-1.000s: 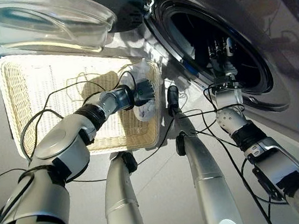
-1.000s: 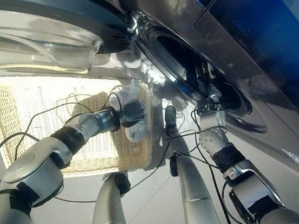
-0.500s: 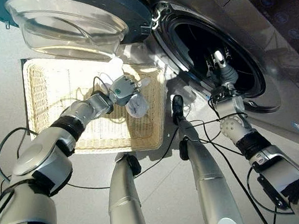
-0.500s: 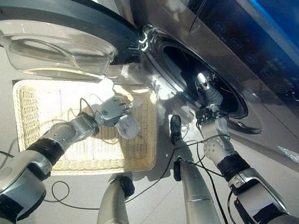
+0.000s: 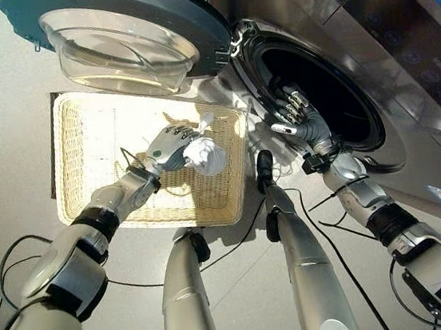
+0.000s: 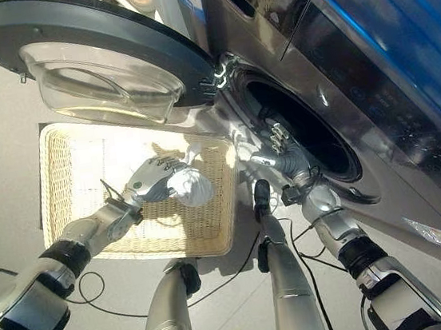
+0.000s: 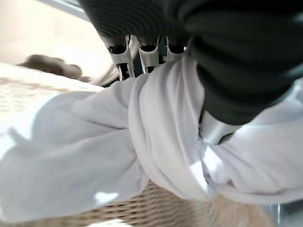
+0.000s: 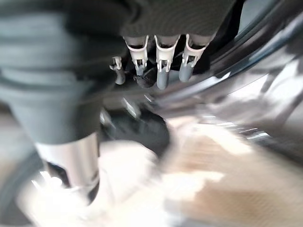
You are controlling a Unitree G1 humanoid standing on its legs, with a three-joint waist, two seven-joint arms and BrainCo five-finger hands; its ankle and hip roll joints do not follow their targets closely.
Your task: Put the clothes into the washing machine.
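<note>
1. The left hand (image 5: 171, 143), mid-frame in the head views, curls its fingers around a bunched white garment (image 5: 206, 155), holding it above the right end of the wicker basket (image 5: 81, 142).
2. The right hand (image 5: 295, 115), right of centre, has its fingers relaxed and empty at the lower rim of the washing machine drum opening (image 5: 333, 95).
3. The round glass door (image 5: 121, 40) stands swung wide at the top, above the basket.

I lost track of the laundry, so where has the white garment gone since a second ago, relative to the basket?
Yes, it moved: the left hand has lifted the white garment off the wicker basket floor, toward the washer drum opening.
</note>
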